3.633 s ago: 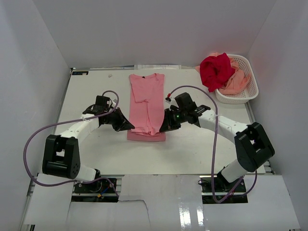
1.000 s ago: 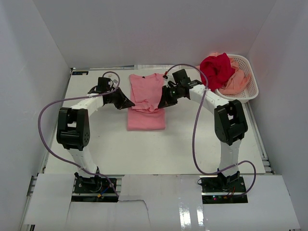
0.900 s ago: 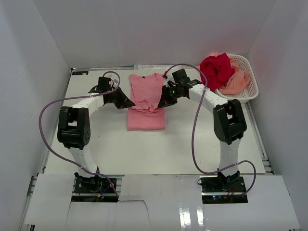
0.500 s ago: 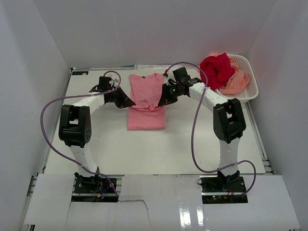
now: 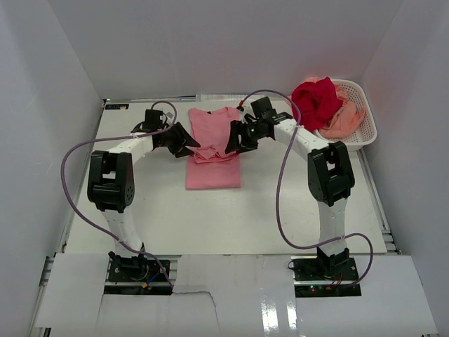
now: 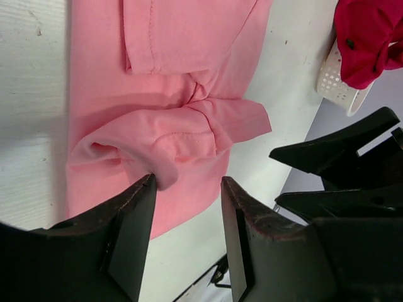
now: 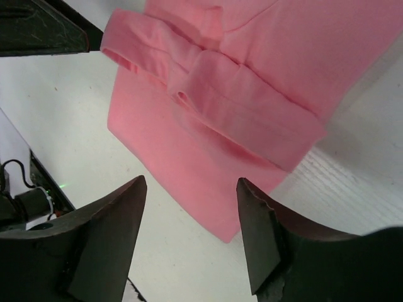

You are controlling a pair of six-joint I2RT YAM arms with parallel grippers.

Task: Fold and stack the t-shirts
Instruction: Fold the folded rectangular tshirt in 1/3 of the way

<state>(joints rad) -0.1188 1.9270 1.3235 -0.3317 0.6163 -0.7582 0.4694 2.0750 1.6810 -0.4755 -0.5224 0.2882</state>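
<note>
Peach-salmon t-shirt (image 5: 344,122) mostly under deep red t-shirt (image 5: 314,102) in basket (image 5: 347,142)

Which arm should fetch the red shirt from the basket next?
Probably right. The red shirt drapes the basket on that arm's side; the right gripper is open and nearer, the left gripper beyond the pink shirt.

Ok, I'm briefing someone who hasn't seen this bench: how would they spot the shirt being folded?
On the white table, look toward the far middle, between the left gripper and the right gripper. The pink t-shirt lies flat there, a bunched fold across it; the deep red t-shirt and peach-salmon t-shirt sit crumpled at the white lattice basket at the far right.
</note>
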